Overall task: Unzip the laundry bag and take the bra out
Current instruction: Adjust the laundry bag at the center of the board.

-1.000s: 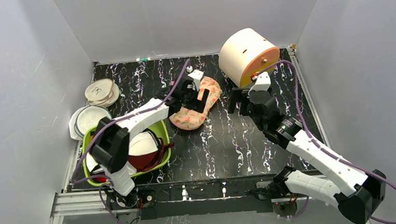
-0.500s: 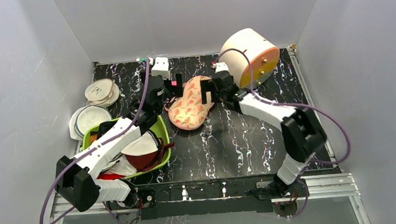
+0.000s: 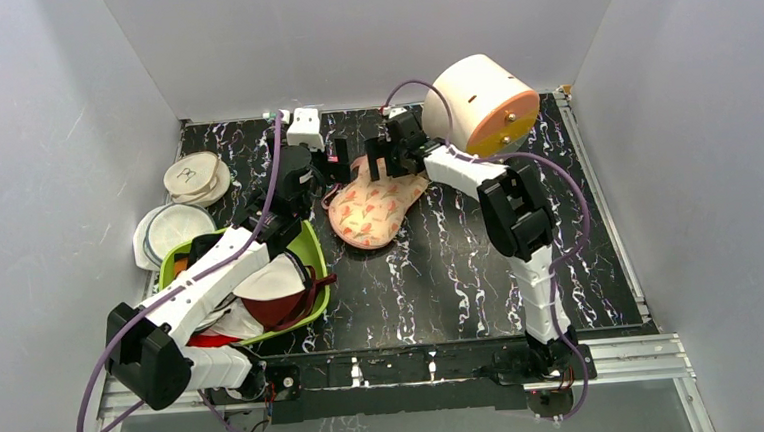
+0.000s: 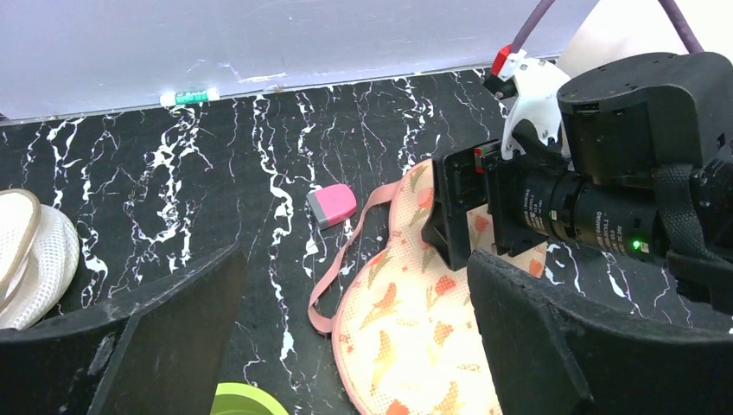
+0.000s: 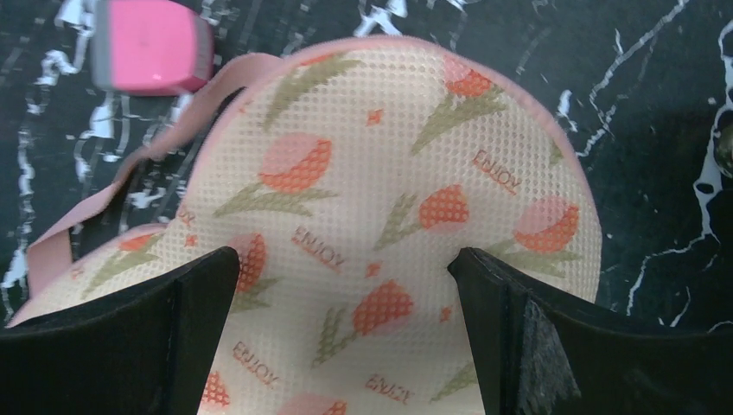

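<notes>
Both sets of jaws stand wide and hold nothing. The right jaws hang just above the far lobe of the laundry bag (image 5: 380, 233), one finger on each side of it, not touching as far as the wrist view shows. The left jaws hover well above the same end, off to its left, facing a pink tab (image 4: 332, 205) that lies on the desk (image 3: 442, 272) at the end of a pink strap (image 4: 344, 259).

This looks like the reach before the zip is taken. To do it well, I would have the right jaws come down and pin or pinch the far lobe so the bag cannot slide. The left jaws should then close on the tab low and square and draw it along the pink edge, not upward. Whether the tab is the zip pull itself cannot be told from here, so a light first tug is wise. The strap is slack and will give before anything moves.

The bag (image 3: 374, 206) lies flat on the desk, printed side up, between the two arms and right of the green basin (image 3: 309, 248). Its long axis runs near to far, with the far end leaning right. The tab sits off the far-left edge. The bra is not visible and is presumably inside.
</notes>
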Tool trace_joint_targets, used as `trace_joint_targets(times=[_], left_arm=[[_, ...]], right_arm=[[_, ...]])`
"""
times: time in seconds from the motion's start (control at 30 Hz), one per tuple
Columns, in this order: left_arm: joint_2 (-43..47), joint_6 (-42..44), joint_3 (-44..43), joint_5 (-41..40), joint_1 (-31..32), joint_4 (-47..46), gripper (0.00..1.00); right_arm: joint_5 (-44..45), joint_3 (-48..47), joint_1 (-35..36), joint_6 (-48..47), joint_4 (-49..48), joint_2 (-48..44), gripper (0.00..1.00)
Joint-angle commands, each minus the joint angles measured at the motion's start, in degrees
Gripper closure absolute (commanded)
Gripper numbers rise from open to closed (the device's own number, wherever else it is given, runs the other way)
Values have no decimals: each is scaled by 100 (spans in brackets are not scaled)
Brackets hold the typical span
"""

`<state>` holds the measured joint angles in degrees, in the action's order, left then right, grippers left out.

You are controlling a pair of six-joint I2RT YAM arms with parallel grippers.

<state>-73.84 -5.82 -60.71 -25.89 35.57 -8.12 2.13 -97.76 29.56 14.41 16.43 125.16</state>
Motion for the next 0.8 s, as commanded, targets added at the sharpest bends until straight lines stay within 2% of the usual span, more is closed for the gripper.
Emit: trace_joint_targets(times=[0.0, 0.27, 0.43, 0.53, 0.63, 0.77], left_arm=[[-38, -76, -103, 129, -61, -40, 2], [-167, -223, -178, 364, -103, 79, 2], [-289, -338, -212, 642, -101, 113, 2], [-397, -383, -262, 1046, -103, 134, 1], [-609, -400, -360, 1606, -103, 170, 2], [-809, -492, -347, 2488, -89, 13, 2]], right_arm=[[-247, 115, -144, 84, 242, -131, 2], [-738, 2678, -28, 1109, -677, -1788, 2], [-1760, 3475, 52, 1443, -786, -2779, 2], [-1977, 3780, 54, 1409, -758, -3509, 2], [-1293, 3925, 58, 1121, -434, -4320, 2], [654, 3991, 36, 671, 188, -5513, 2]])
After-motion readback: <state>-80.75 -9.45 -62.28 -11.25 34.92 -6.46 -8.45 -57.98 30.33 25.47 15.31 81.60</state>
